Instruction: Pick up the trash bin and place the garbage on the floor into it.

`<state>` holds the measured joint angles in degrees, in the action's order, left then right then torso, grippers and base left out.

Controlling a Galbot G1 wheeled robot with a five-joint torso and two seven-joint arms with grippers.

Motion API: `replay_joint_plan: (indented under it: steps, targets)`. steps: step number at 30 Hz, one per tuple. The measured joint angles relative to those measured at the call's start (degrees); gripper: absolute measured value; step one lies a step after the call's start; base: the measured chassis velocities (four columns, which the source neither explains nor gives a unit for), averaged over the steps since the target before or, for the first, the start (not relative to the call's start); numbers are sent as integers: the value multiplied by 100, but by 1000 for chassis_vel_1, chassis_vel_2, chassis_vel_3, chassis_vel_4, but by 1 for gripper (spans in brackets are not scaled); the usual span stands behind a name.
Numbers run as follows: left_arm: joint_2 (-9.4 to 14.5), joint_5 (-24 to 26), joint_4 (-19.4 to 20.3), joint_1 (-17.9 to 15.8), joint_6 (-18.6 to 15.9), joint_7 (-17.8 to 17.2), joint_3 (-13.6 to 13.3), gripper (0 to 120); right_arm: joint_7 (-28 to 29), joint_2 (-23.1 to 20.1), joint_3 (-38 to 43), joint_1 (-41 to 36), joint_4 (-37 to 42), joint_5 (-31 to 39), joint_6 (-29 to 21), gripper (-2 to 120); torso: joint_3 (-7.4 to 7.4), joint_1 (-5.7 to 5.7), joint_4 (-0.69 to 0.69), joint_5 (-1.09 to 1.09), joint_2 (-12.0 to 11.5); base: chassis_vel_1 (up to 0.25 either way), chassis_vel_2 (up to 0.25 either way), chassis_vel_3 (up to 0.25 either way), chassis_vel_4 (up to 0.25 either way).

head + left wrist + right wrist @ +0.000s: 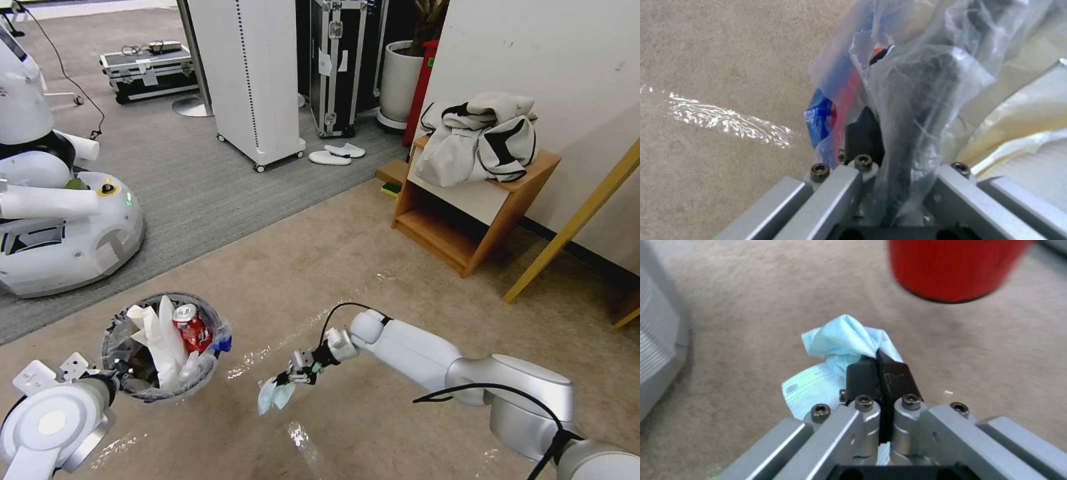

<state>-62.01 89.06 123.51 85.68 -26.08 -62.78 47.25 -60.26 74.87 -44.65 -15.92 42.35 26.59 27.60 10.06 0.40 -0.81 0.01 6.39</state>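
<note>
**Cloth pinched, bin waiting alongside**

The right gripper [880, 373] is closed tight on the light-blue cloth [842, 340], held above the carpet. Beside it the left gripper [889, 160] appears clamped on the bagged rim of the trash bin [117, 347], though plastic hides its fingers. A soda can [192, 327] and white papers [160, 340] lie inside. The drop-off step is in hand; next, the cloth needs carrying over the bin's mouth before release.

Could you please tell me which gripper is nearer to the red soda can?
Left. The left gripper grips the trash bin's rim, beside the soda can inside; the right gripper holds a light-blue cloth outside the bin.
</note>
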Motion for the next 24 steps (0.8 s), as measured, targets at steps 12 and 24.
replay_joint_plan:
  steps: [12, 24]
  targets:
    - [28, 61, -113, -49, 9, -22, -20, 0, -6, -2239, 1317, -2, 1731, 1476, 30, 0, -1, 0, 0, 0, 0, 0, 0, 0, 0]
    - [-24, 40, -143, -94, 13, -20, -61, 0, 127, -2438, 1735, 121, 2222, 1865, 11, 0, -1, 0, -1, 0, 0, 0, 0, 0, 0]
